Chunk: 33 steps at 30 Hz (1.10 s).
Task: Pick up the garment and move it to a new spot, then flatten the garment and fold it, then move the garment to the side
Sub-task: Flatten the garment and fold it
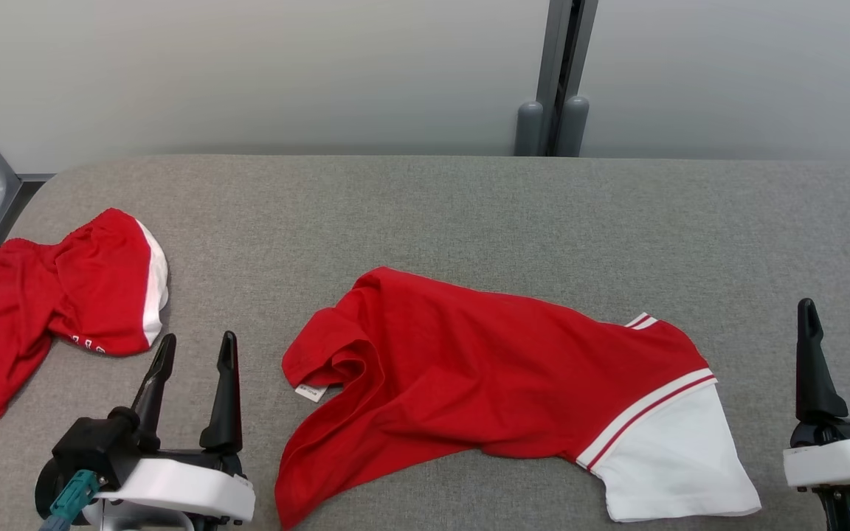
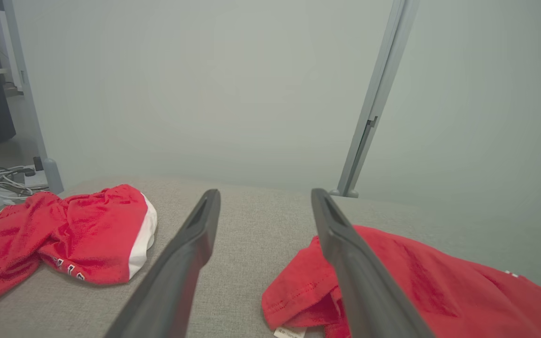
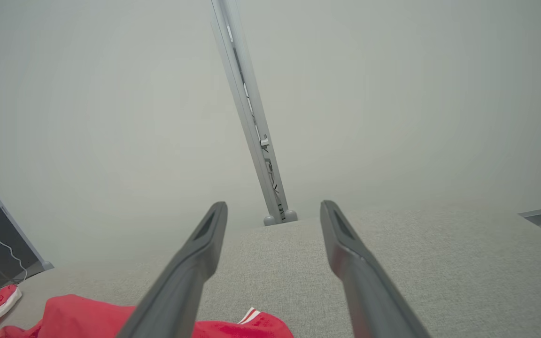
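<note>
Bare grey table [image 1: 469,214] lies beyond the jersey [image 1: 469,369] — shorts [image 1: 63,295] crowd its left end

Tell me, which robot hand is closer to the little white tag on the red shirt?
Left. The left gripper sits just left of the tag, not touching. The right gripper is far across the shirt, beyond its white sleeve.

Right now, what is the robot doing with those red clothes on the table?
Nothing is being handled at this moment. The red jersey shirt with a white striped-trim sleeve lies rumpled on the grey fabric table, between the robot's two grippers. The left gripper and right gripper sit open at either side, touching nothing. Smaller red shorts with white side panels lie off to the left. The shirt is not yet picked up.
</note>
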{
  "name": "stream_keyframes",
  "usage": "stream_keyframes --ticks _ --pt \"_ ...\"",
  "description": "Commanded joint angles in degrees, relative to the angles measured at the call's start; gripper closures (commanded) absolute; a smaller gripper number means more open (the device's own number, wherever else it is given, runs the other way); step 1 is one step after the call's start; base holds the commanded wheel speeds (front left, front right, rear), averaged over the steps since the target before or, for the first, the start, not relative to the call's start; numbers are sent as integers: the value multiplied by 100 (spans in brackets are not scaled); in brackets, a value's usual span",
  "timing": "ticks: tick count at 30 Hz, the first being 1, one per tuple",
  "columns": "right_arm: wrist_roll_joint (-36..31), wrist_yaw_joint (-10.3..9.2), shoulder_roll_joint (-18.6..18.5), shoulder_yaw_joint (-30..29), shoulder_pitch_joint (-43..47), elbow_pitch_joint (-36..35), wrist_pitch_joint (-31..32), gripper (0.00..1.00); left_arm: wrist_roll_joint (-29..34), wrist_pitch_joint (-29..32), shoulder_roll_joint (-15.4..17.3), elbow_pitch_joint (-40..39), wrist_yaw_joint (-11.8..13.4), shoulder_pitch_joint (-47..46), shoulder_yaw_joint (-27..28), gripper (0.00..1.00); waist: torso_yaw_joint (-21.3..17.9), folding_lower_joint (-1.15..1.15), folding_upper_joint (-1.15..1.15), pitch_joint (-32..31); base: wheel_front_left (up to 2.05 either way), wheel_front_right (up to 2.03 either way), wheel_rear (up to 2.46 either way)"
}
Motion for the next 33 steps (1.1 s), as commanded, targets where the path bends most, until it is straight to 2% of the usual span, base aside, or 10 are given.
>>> stream_keyframes --ticks 1,5,10,15,33 --pt "-158 4 33 -35 -38 -46 -113 0 171 -83 81 13 48 -111 -32 0 9 0 0 -13 0 0 0" --pt "-408 4 141 57 -113 -96 -267 0 275 -267 36 93 22 -152 -38 0 -2 0 0 -47 0 0 0" --pt "-619 4 66 209 37 90 -344 0 247 -375 -100 402 -57 -16 5 0 -32 0 0 -61 0 0 0" --pt "-549 4 196 285 -66 253 -394 0 275 -407 -193 537 -141 -145 52 0 -46 0 0 -21 0 0 0" --pt "-518 4 82 307 -144 435 -162 0 364 -385 -324 677 -361 -166 248 0 -52 0 0 2 0 0 0"
